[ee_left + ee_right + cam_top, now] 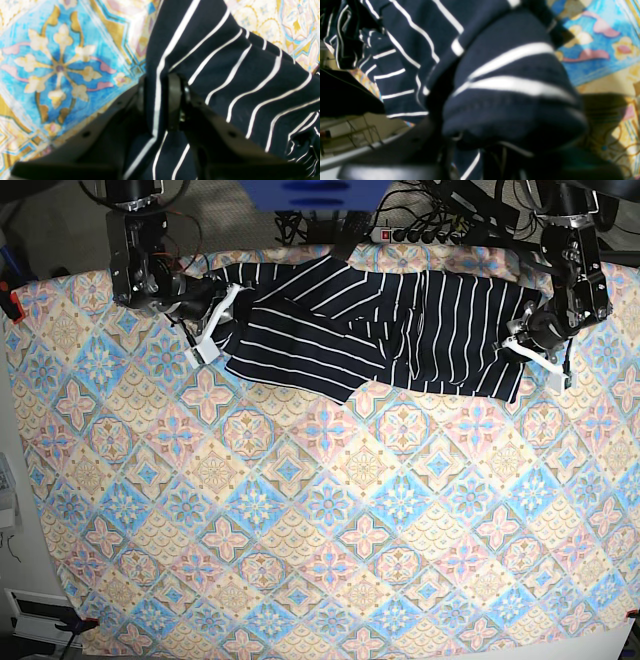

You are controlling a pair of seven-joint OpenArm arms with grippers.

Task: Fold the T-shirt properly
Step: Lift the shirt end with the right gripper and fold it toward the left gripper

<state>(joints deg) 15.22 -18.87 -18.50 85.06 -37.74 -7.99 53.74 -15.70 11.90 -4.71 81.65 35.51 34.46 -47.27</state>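
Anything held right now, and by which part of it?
Dark navy pinstriped fabric T-shirt: left gripper pinches a striped fold near its edge; right gripper appears to have a bunched fold, exact part unclear.

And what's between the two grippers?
The shirt, partly folded and mostly flat, stretches between the left gripper and the right gripper in the base view.

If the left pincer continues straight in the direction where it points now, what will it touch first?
Probably the striped T-shirt: its fold already sits between the left pincer's fingers. Beyond comes perhaps the patterned cloth; depth is unclear.
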